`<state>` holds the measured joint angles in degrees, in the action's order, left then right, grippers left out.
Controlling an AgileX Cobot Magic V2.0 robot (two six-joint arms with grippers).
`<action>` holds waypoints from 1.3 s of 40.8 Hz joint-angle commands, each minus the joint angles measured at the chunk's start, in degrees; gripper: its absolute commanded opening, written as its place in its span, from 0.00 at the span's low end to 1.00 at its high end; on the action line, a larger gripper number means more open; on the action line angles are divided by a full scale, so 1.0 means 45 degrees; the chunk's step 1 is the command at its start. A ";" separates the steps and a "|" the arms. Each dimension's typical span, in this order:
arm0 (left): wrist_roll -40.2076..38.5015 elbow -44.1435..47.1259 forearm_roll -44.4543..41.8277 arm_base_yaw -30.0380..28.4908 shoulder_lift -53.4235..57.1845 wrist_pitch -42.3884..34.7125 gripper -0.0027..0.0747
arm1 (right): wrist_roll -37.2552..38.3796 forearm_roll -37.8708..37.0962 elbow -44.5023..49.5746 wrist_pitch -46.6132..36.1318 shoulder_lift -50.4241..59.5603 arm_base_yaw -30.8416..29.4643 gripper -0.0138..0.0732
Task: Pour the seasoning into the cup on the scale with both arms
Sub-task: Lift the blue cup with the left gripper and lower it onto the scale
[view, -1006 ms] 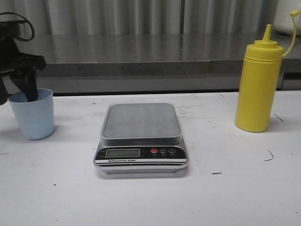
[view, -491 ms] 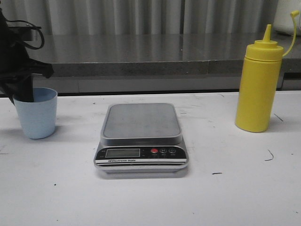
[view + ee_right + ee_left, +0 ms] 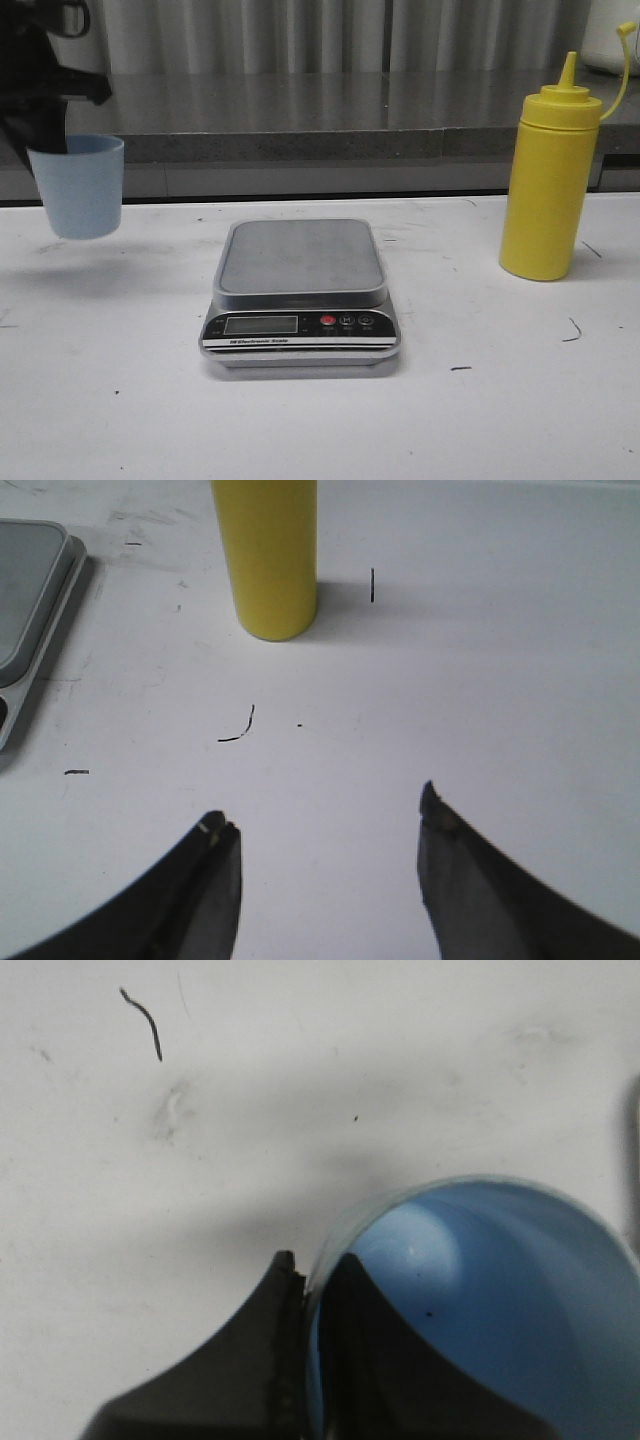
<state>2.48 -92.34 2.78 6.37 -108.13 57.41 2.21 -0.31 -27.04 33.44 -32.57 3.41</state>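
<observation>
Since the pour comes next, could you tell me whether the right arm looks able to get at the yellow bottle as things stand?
Probably yes. The right tool is open and empty, facing the yellow bottle, which stands upright with only bare table between them. The scale sits off to one side.

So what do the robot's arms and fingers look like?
The left arm is black and boxy, with a black cable looping on top. The left gripper and the right gripper both have dark, curved fingers that narrow to blunt tips. No markings show.
</observation>
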 commanded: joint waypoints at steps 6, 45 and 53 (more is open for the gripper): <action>-0.0077 -0.0661 0.1435 0.0110 0.1931 -0.0038 0.01 | -0.0124 -0.0165 -0.0333 -0.0815 -0.0102 -0.0076 0.65; -0.2649 -0.0661 0.0951 0.4508 0.0593 -0.2837 0.01 | -0.0124 -0.0165 -0.0333 -0.0815 -0.0102 -0.0076 0.65; -0.3166 -0.0871 0.0839 0.4508 -0.0279 -0.2858 0.01 | -0.0124 -0.0165 -0.0333 -0.0815 -0.0102 -0.0076 0.65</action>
<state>-10.40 -93.85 6.35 26.12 -111.37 47.79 2.21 -0.31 -27.04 33.44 -32.57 3.41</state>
